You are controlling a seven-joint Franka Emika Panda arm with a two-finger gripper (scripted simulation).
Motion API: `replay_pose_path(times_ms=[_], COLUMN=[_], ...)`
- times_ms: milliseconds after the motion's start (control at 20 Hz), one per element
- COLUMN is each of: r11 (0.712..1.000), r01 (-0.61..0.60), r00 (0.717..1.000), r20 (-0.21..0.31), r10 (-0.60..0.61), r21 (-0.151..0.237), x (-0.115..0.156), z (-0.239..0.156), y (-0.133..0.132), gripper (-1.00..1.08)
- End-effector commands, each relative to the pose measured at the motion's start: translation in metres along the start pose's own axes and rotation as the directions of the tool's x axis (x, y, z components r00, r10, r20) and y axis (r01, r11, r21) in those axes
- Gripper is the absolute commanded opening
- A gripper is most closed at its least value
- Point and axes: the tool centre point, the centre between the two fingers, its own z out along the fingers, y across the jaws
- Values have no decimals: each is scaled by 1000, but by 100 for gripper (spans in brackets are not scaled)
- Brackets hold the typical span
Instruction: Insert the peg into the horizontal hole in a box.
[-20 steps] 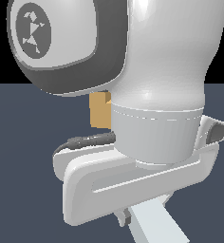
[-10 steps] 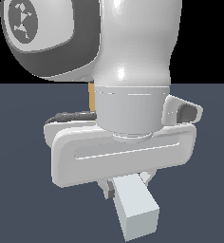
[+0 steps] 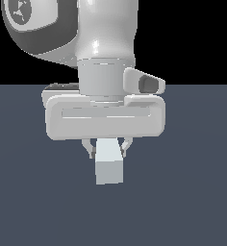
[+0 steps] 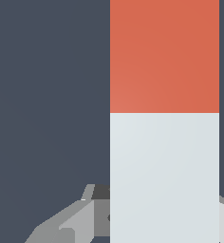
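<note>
Arm housing (image 3: 103,38) and gripper (image 3: 108,148) body: smooth white plastic-like shell with a soft gloss, highlights on the rounded parts; a dark grey band on the upper joint looks matt. Peg (image 4: 164,118): flat, matt, untextured faces, pale grey-white over one stretch and plain red over the other, with a sharp boundary between the two colours. Surface (image 3: 192,192): uniform dark slate-blue, matt, without grain or reflection.

Plain dark slate floor (image 3: 192,206)
</note>
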Motion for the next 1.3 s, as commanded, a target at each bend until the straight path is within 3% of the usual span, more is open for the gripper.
replay_pose_path(times_ms=[0, 650, 1250], r11=[999, 972, 953], r01=[-44, -233, -304], r00=[999, 972, 953], r20=[0, 0, 0], r10=[44, 233, 304], r21=[-4, -4, -4], x=[17, 94, 125], z=[-11, -50, -65], y=[-5, -20, -19], gripper=[-100, -100, -100])
